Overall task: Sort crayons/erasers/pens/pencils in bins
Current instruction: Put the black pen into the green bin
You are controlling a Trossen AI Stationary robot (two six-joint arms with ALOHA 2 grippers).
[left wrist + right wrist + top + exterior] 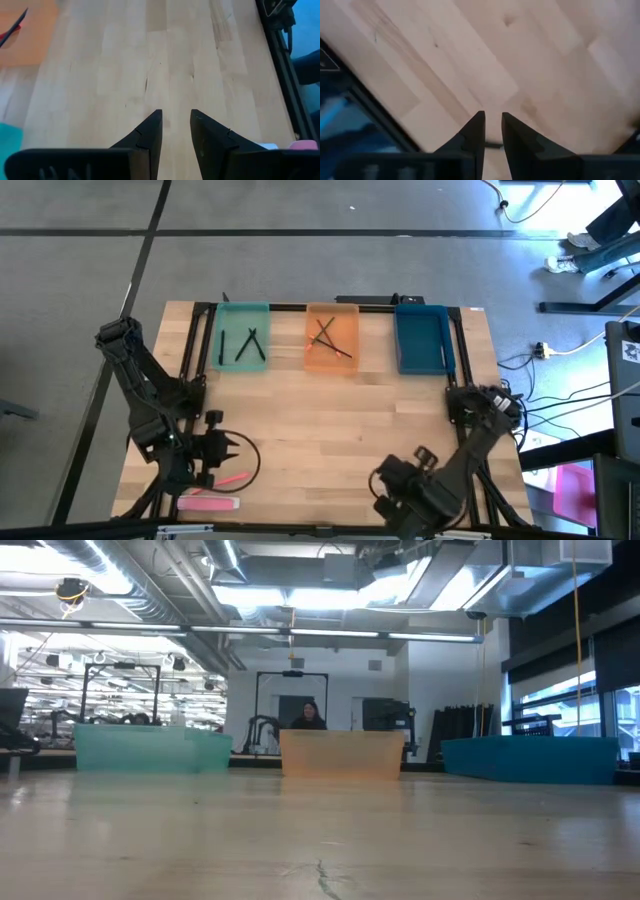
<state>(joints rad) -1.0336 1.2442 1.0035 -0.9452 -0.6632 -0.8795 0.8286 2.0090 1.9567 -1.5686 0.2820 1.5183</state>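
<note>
High view: a pink pencil [232,478] and the eraser [208,502] lie at the lower left of the frame, just beside the left gripper [238,452], whose fingers stand slightly spread with nothing between them. To pick the pencil cleanly, it should drop squarely across the stick (not along it). The teal bin [243,336] holds pens, the orange bin [331,338] pencils, the blue bin [421,340] nothing. The right gripper [388,480] is moving at lower right, also slightly parted and holding nothing.
</note>
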